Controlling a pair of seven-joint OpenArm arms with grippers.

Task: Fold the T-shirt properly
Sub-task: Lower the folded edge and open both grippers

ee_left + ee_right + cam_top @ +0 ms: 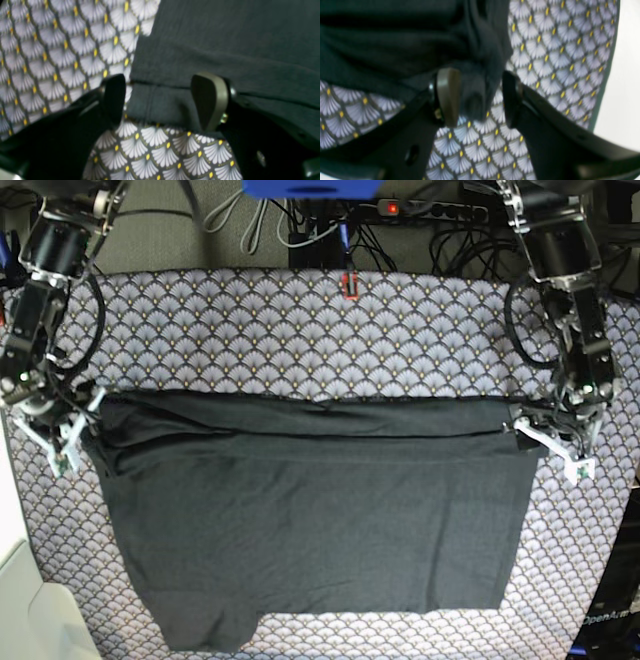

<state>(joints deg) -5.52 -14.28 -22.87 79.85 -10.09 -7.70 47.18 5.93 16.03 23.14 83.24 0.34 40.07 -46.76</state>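
The dark charcoal T-shirt (pixel 320 520) lies spread flat, with a folded edge running across its far side between the two arms. My left gripper (pixel 161 100) is open, and the shirt's hemmed corner (pixel 160 102) lies loose between its fingers on the cloth. In the base view this gripper (pixel 530 435) sits at the fold's right end. My right gripper (pixel 480 97) is open too. A bunched corner of the shirt (pixel 475 82) lies on the cloth below its pads. In the base view it (pixel 80 420) is at the fold's left end.
A grey scallop-patterned cloth (pixel 300 330) with yellow dots covers the table under the shirt. A small red object (pixel 348 283) lies at its far edge. Cables and a power strip (pixel 420 208) run behind it. A white surface (pixel 627 75) borders the cloth's edge.
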